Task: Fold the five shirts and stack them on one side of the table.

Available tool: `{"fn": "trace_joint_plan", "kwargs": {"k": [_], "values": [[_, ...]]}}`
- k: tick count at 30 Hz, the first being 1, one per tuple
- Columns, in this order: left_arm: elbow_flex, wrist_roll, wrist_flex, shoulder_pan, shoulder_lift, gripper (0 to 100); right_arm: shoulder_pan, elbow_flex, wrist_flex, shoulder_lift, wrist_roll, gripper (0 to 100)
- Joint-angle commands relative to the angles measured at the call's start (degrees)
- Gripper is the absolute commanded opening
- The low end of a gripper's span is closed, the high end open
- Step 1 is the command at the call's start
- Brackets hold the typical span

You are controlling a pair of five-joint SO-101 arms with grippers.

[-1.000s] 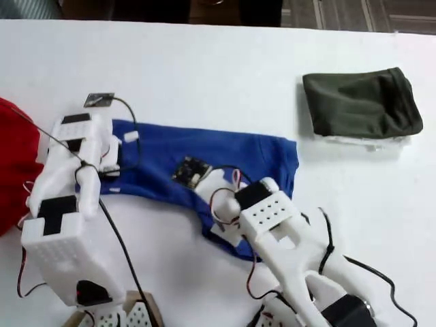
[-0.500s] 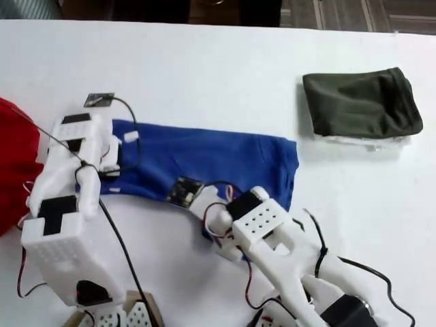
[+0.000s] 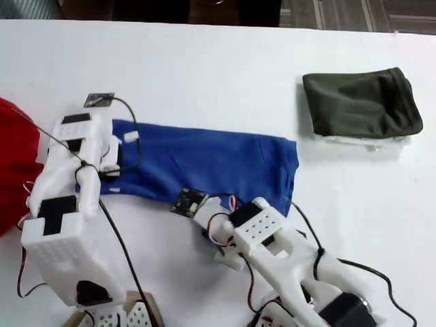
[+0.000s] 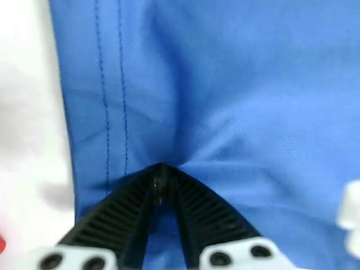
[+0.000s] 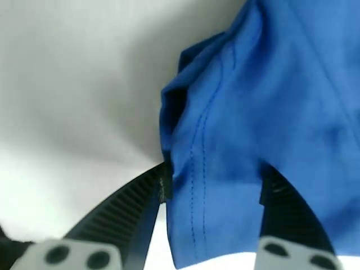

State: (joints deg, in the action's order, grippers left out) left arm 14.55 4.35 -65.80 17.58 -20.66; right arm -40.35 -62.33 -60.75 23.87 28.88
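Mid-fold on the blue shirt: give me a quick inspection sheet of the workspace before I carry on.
Surface: white table, smooth.
Job's things: blue shirt spread mid-table; red shirt at the table's left edge in the high view; dark green shirt folded far right, on a pale layer.
Clutter: nothing seen.
Tools: left tool shut on the blue shirt near its hem; right tool open, straddling the shirt's edge.
Cables: black and red wires along both arms.
Surroundings: dark floor beyond the far edge.
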Motion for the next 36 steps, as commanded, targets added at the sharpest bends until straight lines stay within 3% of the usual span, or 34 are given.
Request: {"fn": "trace_joint_plan", "kwargs": {"k": [1,12,17,20,26,32,36], "values": [[0.0,-0.4,1.2,0.8,-0.1,3,0.1,0.9,2.7,-6.6,-0.6,25.7],[0.0,-0.4,1.2,0.8,-0.1,3,3.2,14.5,-2.7,-24.7,-0.2,24.1],[0.0,-0.4,1.2,0.8,-0.1,3,3.1,15.1,-2.6,-24.7,-0.1,0.8],[0.0,-0.4,1.2,0.8,-0.1,3,3.3,15.3,-3.1,-24.7,-0.1,5.6],[0.0,-0.4,1.2,0.8,-0.1,3,3.3,18.9,-8.4,-24.7,-0.1,1.9],[0.0,-0.4,1.2,0.8,-0.1,3,3.8,30.2,-17.2,-24.7,0.0,1.8],[0.0,-0.4,1.2,0.8,-0.1,3,9.0,40.5,-23.5,-24.9,4.0,1.8]]}}
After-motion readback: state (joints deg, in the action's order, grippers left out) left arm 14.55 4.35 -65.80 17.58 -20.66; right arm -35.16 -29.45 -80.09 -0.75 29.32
